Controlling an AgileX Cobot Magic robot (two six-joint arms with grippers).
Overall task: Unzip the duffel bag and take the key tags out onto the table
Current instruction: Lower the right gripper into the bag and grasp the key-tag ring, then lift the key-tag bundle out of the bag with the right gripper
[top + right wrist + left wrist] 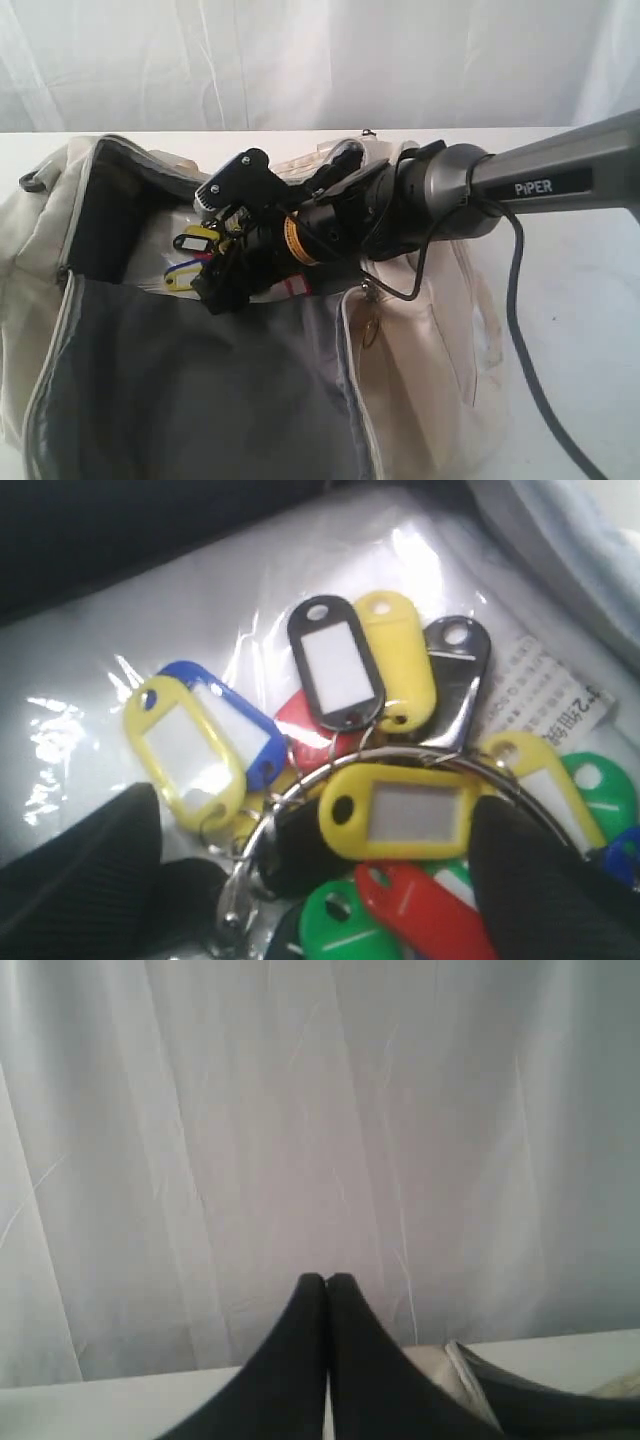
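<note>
- The duffel bag [420,360] lies unzipped, so the step in hand is fetching.
- Inside it, the right gripper [320,880] is spread wide astride the key tags [380,820]. Next, it likely pinches the bunch and lifts it to the table [580,330].
- The left gripper [327,1295] is clenched on nothing, raised clear.

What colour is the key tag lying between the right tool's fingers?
The key tag is yellow; the right wrist view shows it best.

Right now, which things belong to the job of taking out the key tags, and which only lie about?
Job: duffel bag, key tags, table, right claw open over the tags.
Lying about: paper label, clear plastic sheet, curtain, left claw shut.
</note>
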